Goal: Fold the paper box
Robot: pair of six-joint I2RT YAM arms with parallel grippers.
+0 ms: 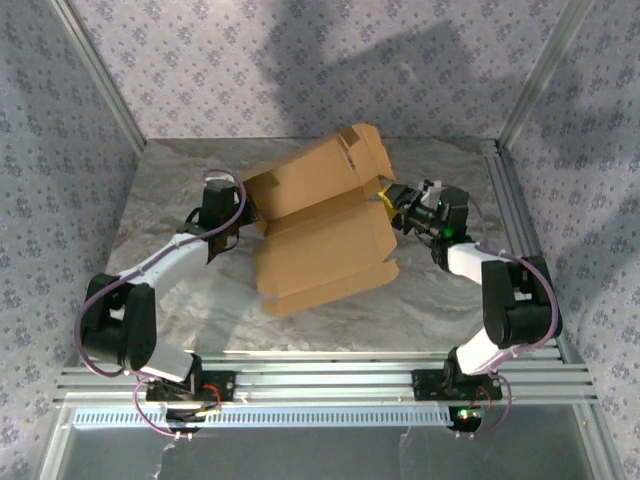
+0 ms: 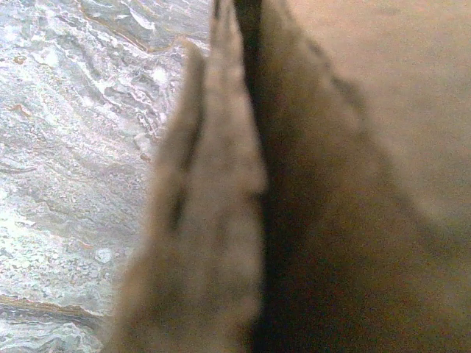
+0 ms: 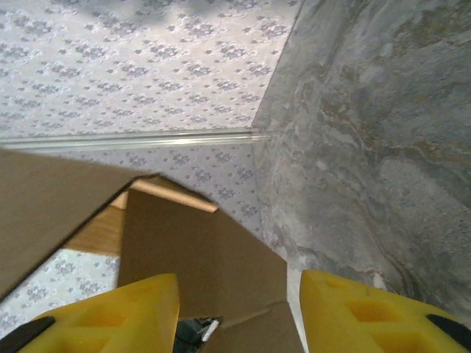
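Yellow right fingers (image 3: 110, 316) spread, released, beside brown creased cardboard paper box (image 1: 320, 240); left fingers (image 1: 236, 205) clenched, seemingly on its edge.

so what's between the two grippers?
The paper box, partly folded, fills the stretch from the left gripper to the right gripper; the top view shows it.

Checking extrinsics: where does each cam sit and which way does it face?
Top external: high behind the bases, looking down on grey marbled table, brown creased cardboard box, both arms, left gripper, right gripper.
Left wrist: on left arm, pressed near the blurred box, table beside.
Right wrist: faces past its yellow fingers to box, table, patterned wall.
Shared: box and table, all three.
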